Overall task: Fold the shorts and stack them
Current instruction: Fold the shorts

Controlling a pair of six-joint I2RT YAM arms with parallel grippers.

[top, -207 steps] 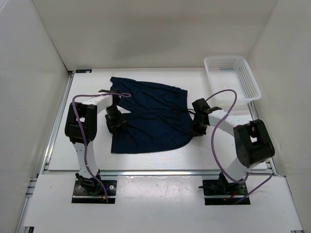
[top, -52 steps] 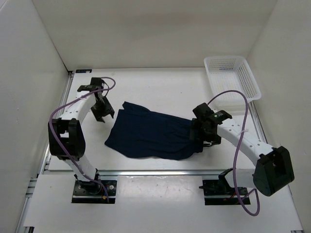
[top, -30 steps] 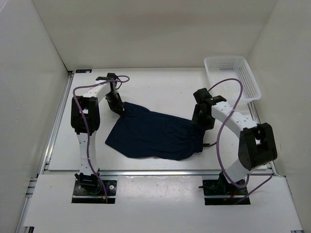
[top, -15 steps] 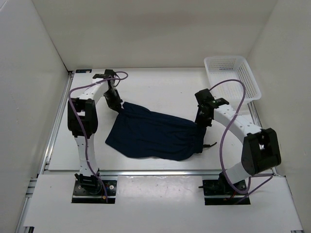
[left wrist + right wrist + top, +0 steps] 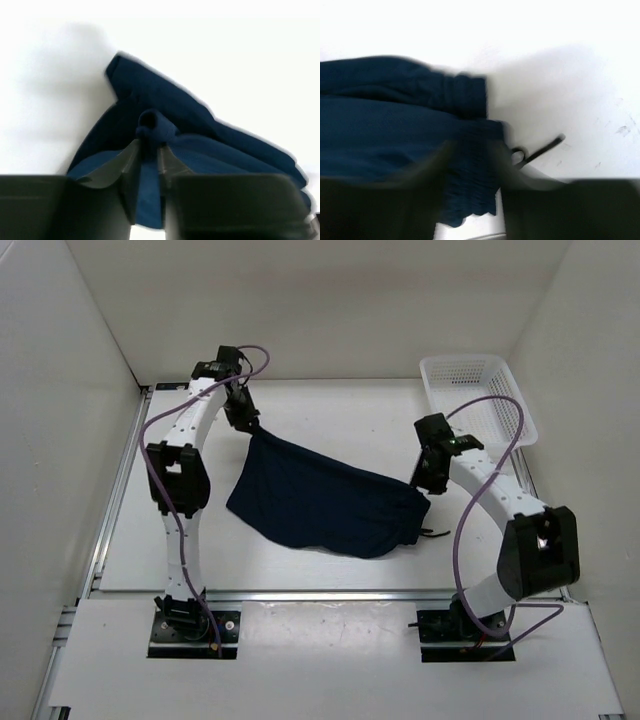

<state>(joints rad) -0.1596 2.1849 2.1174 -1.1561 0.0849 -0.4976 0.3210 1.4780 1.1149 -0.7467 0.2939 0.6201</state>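
Hanging betw L hand (image 5: 243, 423) & R hand (image 5: 425, 484): shorts (image 5: 320, 505), both hands at its corners

We count 1 pr of navy shorts (image 5: 320, 502). Robot arms: 2, w/ 1 gripper each: left gripper (image 5: 243, 420) and right gripper (image 5: 425, 480). Fingers (image 5: 115, 172): 2 per gripper in the wrist views, so 4 total. Purple cables: 2, i.e. left cable (image 5: 160, 422) and right cable (image 5: 453, 545). White mesh basket (image 5: 480, 400): 1. Drawstring end (image 5: 545, 148): we make out 1. Table (image 5: 330, 405): 1.
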